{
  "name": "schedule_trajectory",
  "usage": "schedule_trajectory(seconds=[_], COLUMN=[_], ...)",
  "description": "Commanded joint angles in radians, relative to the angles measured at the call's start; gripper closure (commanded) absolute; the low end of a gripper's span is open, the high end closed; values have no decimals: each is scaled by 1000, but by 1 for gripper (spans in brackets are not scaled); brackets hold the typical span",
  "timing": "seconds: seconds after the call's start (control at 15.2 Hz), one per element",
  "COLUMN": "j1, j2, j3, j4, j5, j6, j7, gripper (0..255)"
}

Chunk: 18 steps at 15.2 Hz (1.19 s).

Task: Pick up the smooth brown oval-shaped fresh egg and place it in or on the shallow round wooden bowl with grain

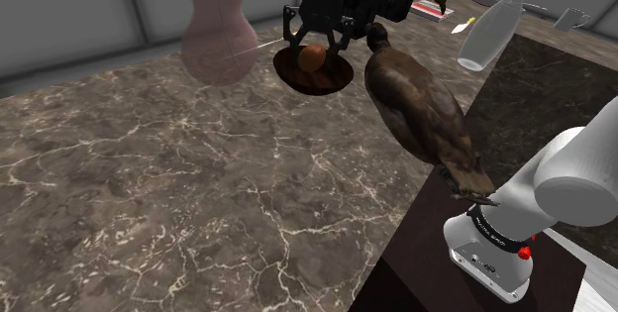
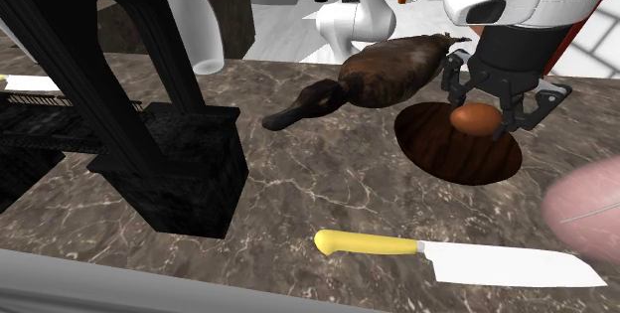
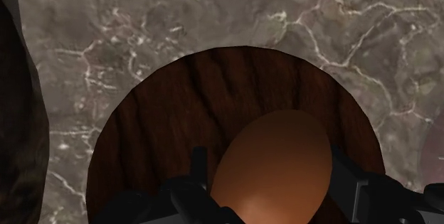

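A smooth brown egg (image 1: pixel 314 57) (image 2: pixel 475 118) (image 3: pixel 274 166) sits between the black fingers of my gripper (image 1: pixel 315 54) (image 2: pixel 482 122) (image 3: pixel 274 187), which is shut on it. The egg hangs just over the middle of a shallow, round, dark wooden bowl with visible grain (image 1: pixel 297 74) (image 2: pixel 447 157) (image 3: pixel 156 137). The bowl rests on the brown marble counter. The fingers hide whether the egg touches the bowl's bottom.
A brown duck figure (image 1: pixel 421 112) (image 2: pixel 383 73) lies close beside the bowl. A pinkish vase (image 1: pixel 213 23) (image 2: pixel 586 212) stands on the bowl's other side. A white bottle (image 1: pixel 495 28) (image 2: pixel 194 18), a yellow-handled knife (image 2: pixel 457 256) and a black frame (image 2: pixel 149 132) also stand on the counter.
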Motion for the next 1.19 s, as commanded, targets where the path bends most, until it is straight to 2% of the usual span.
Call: schedule_trajectory(seconds=[0.0, 0.33, 0.59, 1.12], j1=[0, 0, -6, -6], j2=[0, 0, 12, 12], j3=[0, 0, -6, -6], j4=[0, 0, 140, 140], j5=[0, 0, -7, -7], j6=[0, 0, -129, -129], j7=[0, 0, 6, 6], gripper=[0, 0, 0, 0])
